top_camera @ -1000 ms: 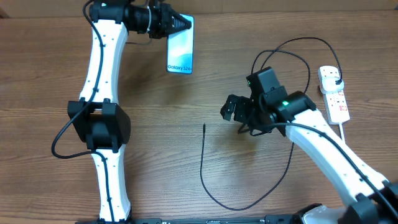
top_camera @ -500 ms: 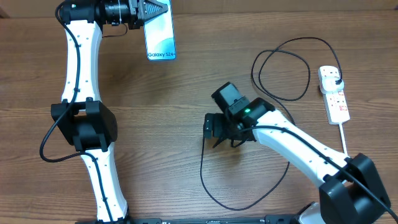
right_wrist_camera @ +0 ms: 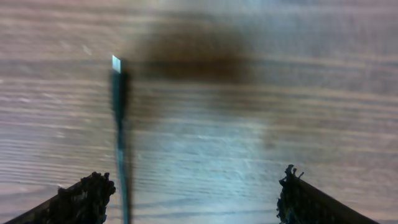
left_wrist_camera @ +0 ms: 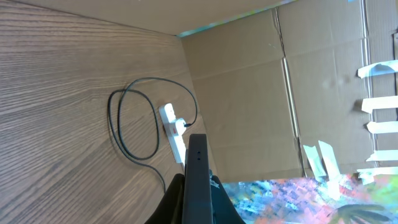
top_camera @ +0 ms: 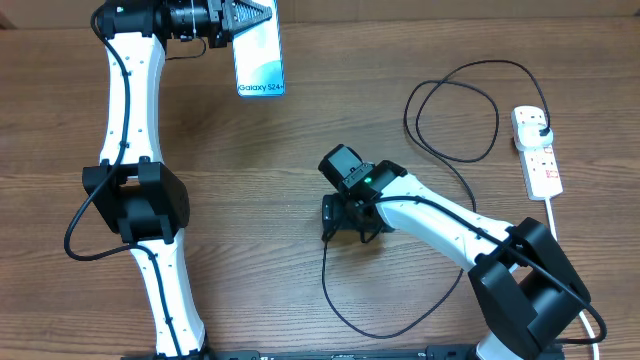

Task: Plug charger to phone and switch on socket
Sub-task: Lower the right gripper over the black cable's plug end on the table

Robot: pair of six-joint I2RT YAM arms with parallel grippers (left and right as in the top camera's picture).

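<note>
The phone (top_camera: 260, 60), its light-blue screen lit, is held up at the far left of the table with my left gripper (top_camera: 248, 18) shut on its top end. The left wrist view shows the phone (left_wrist_camera: 198, 180) edge-on between the jaws. The charger (top_camera: 326, 270) is a thin black cable lying on the wood. Its connector tip (right_wrist_camera: 116, 60) points away from my right gripper (right_wrist_camera: 193, 199). That gripper (top_camera: 335, 215) hovers open low over the tip end, and the cable (right_wrist_camera: 118, 124) runs just inside its left finger (right_wrist_camera: 87, 196). The socket (top_camera: 537, 150) lies at the right edge.
The charger's far end loops (top_camera: 450, 110) at the back right and reaches a white plug (top_camera: 540, 122) in the socket. The socket (left_wrist_camera: 174, 127) also shows in the left wrist view, in front of a cardboard wall (left_wrist_camera: 249, 93). The socket's white cord (top_camera: 553, 215) runs toward the front.
My right gripper has moved left and down over the cable's tip end, its jaws narrowing a little. The left arm carried the phone leftward, then stayed still.
</note>
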